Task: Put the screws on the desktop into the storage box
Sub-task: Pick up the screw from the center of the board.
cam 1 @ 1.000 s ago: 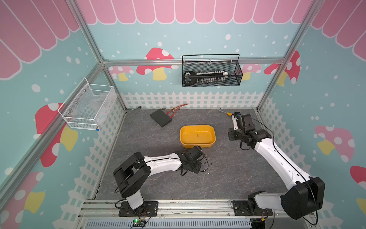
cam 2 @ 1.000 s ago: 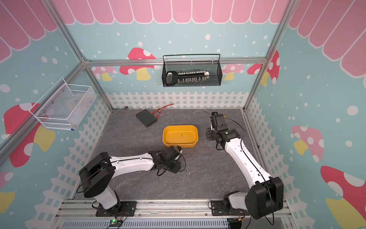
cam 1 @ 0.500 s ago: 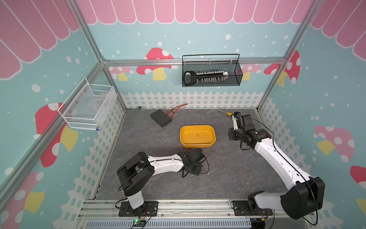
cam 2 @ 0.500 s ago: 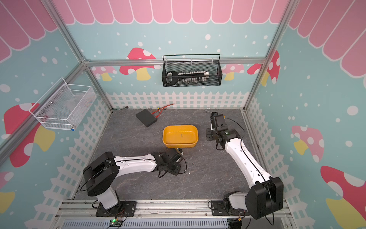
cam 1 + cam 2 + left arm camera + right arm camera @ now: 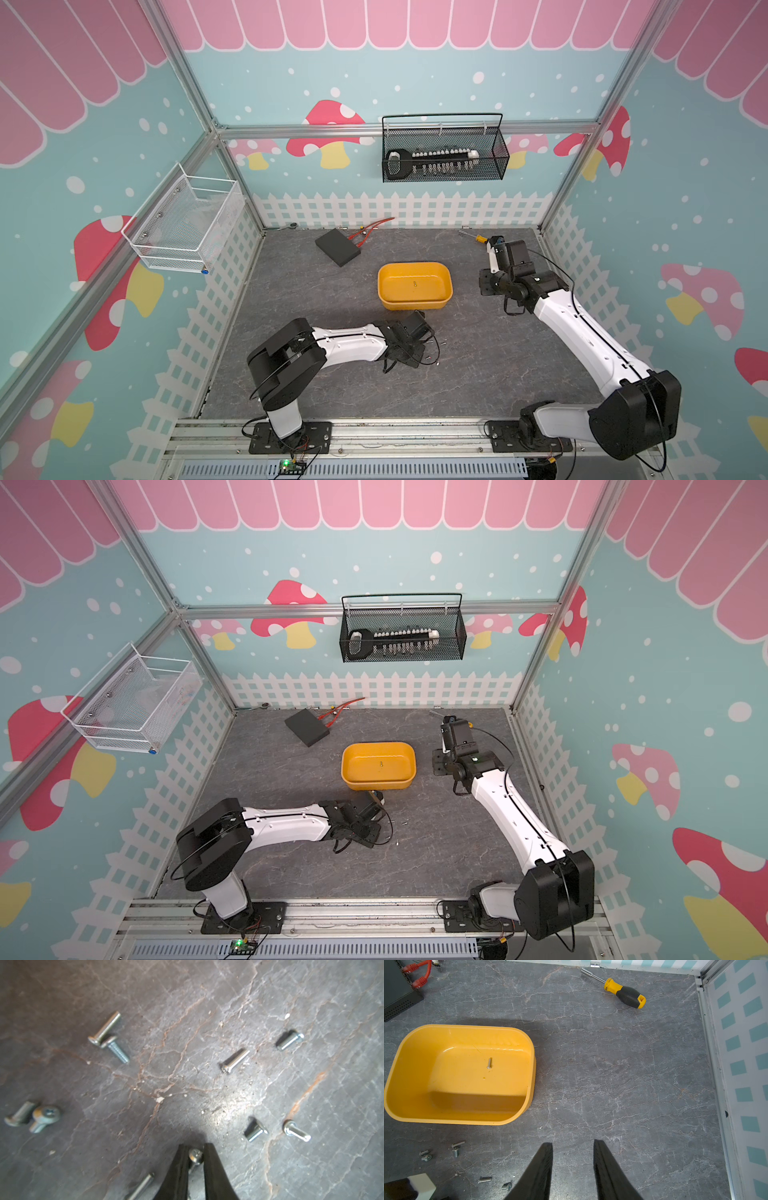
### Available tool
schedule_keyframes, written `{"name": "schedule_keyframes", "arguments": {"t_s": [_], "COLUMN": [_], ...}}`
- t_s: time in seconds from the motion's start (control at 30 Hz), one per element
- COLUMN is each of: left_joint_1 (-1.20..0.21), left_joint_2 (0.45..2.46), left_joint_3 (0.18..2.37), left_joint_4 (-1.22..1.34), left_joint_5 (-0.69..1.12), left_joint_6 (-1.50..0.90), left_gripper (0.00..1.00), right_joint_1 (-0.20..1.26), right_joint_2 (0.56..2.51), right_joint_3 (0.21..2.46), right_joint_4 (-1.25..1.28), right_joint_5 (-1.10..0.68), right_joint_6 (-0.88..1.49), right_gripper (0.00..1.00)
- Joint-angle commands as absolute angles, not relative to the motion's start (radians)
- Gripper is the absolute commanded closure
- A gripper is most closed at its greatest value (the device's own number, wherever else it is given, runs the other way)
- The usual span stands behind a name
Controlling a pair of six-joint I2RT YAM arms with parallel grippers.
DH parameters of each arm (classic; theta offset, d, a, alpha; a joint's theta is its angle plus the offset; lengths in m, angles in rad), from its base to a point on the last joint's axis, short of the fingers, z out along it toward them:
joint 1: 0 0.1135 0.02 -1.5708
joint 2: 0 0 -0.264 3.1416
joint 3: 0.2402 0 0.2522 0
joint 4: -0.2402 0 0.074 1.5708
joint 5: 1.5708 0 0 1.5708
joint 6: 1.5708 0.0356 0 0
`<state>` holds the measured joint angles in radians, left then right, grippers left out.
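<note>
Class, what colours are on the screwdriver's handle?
The screwdriver handle is yellow and black, clearest in the right wrist view.

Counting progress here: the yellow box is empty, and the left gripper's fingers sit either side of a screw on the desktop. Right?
Not empty: the storage box holds one screw on its floor, clear in the right wrist view. The left gripper does flank another screw on the desktop.

**Hidden, cropped, unclear**

Left gripper [image 5: 195, 1147] fingers [image 5: 178, 1172] run off the frame edge. Whether they touch the screw [image 5: 196, 1156] between them is unclear, its shank half hidden. Long screw [image 5: 143, 1184] is cropped. In both top views the gripper is hidden under its wrist [image 5: 405, 332]; loose screws [image 5: 444, 344] are specks.
</note>
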<state>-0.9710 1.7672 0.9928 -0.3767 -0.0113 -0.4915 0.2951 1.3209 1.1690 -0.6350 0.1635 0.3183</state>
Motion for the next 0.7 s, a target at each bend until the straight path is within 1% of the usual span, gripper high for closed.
{"name": "schedule_keyframes", "arguments": {"t_s": [0.0,0.07,0.27,0.53,0.67], "left_joint_1": [-0.981,-0.982,-0.982,-0.975,-0.923], "left_joint_2": [1.813,1.799,1.731,1.657,1.668], "left_joint_3": [0.982,0.981,1.029,1.199,1.295], "left_joint_4": [-0.411,-0.414,-0.471,-0.58,-0.601], "left_joint_5": [-0.021,-0.03,-0.073,-0.175,-0.183], "left_joint_6": [-0.497,-0.497,-0.486,-0.432,-0.385], "left_gripper": [0.88,0.93,1.0,1.0,1.0], "right_joint_1": [0.292,0.291,0.292,0.291,0.291], "right_joint_2": [1.324,1.325,1.324,1.324,1.325], "right_joint_3": [1.157,1.158,1.166,1.182,1.192], "right_joint_4": [-0.63,-0.63,-0.63,-0.63,-0.629], "right_joint_5": [0.161,0.161,0.156,0.146,0.139], "right_joint_6": [0.318,0.32,0.325,0.331,0.333], "right_gripper": [0.61,0.61,0.61,0.61,0.61]}}
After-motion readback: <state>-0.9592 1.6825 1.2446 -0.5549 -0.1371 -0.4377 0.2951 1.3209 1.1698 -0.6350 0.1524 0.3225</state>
